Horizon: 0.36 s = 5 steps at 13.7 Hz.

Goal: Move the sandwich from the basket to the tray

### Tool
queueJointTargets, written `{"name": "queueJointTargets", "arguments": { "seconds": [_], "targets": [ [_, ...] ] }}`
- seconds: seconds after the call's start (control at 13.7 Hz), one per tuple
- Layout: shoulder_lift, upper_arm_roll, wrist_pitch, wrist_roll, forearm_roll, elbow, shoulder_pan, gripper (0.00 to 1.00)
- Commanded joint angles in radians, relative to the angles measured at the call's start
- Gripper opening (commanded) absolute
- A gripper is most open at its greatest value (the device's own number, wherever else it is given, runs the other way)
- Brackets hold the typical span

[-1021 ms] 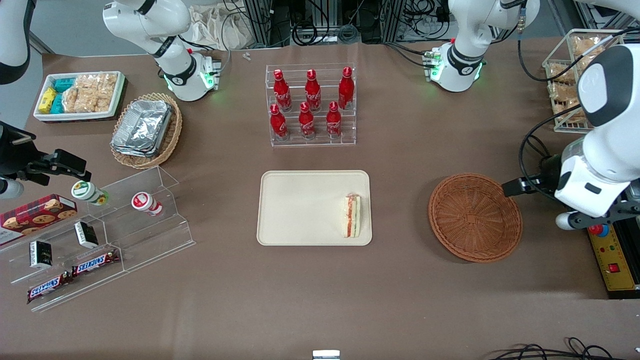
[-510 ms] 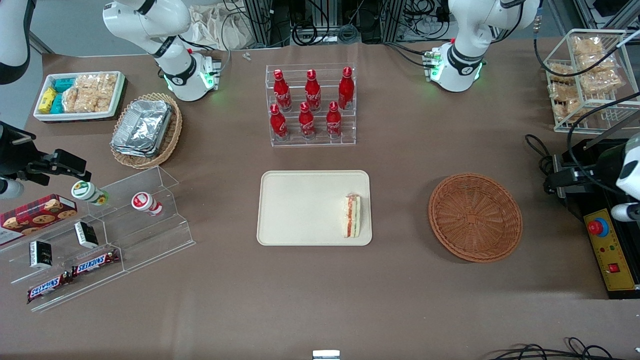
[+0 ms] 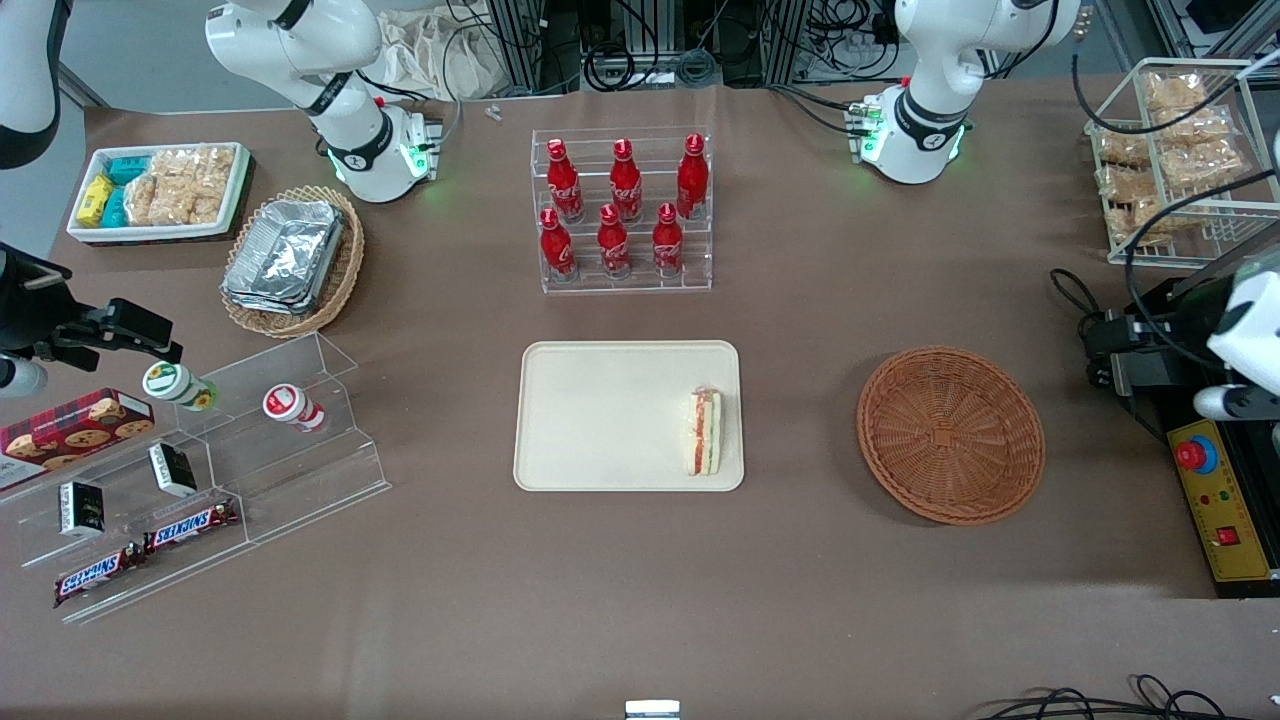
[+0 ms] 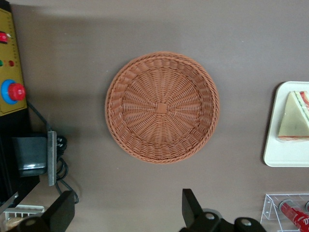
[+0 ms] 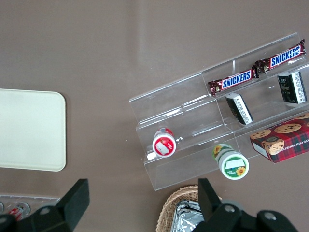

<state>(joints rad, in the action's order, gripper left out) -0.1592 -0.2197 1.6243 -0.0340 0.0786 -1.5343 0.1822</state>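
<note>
tool [image 4: 128, 212] open, pulled back off basket [image 3: 950, 434], raised

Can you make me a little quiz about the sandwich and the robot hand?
1. True or false: the sandwich lies on the tray.
2. What is in the basket? A) a sandwich B) a bottle C) nothing
3. Fill in: the gripper is wide ____ and holds nothing, up above the table near the basket, at the working arm's end.

Key: 1 true. 2 C. 3 open.
</note>
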Motion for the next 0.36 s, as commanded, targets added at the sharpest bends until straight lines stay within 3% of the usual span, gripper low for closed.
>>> {"name": "queueJointTargets", "arguments": {
  "seconds": [0.0,0.29],
  "targets": [
    [0.156,0.036,0.106,0.002,-0.023,-0.219,0.005,1.0],
    [0.078,0.094,0.091,0.029,-0.069,-0.124,0.008,1.0]
  ]
}}
